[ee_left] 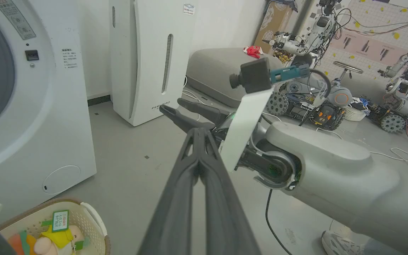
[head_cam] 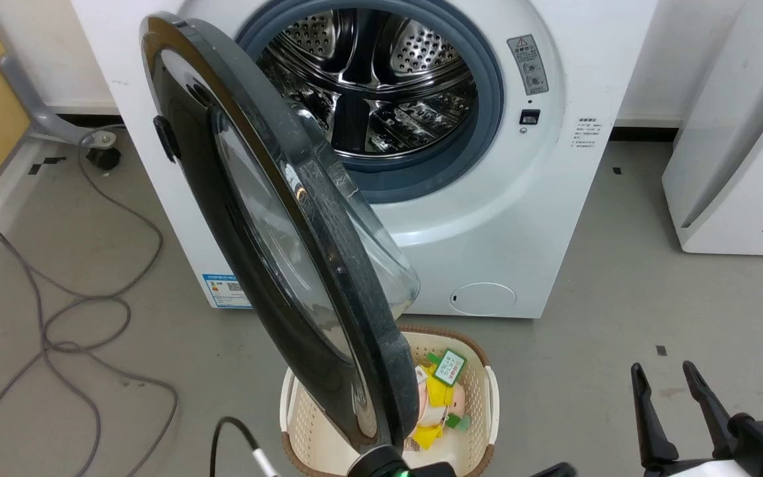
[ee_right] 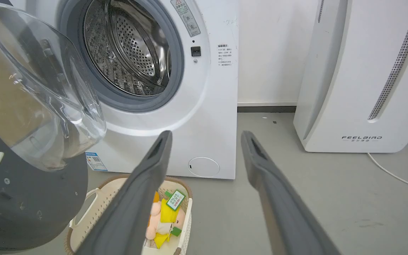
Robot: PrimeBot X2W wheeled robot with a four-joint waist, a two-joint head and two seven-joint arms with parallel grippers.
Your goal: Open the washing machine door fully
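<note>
The washing machine door point(head_cam: 269, 218) stands half open above a basket point(head_cam: 491, 397); the left gripper point(ee_left: 199, 131) is pressed together; the right gripper point(head_cam: 662, 368) is spread.

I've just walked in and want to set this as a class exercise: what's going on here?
A two-armed robot is at work on the door of the washing machine. The door stands well out, edge toward the head camera, and the drum is exposed. The left gripper is shut, low beside the door; contact cannot be told. The right gripper is open, holding nothing. A basket with a toy sits on the floor under the door.
</note>
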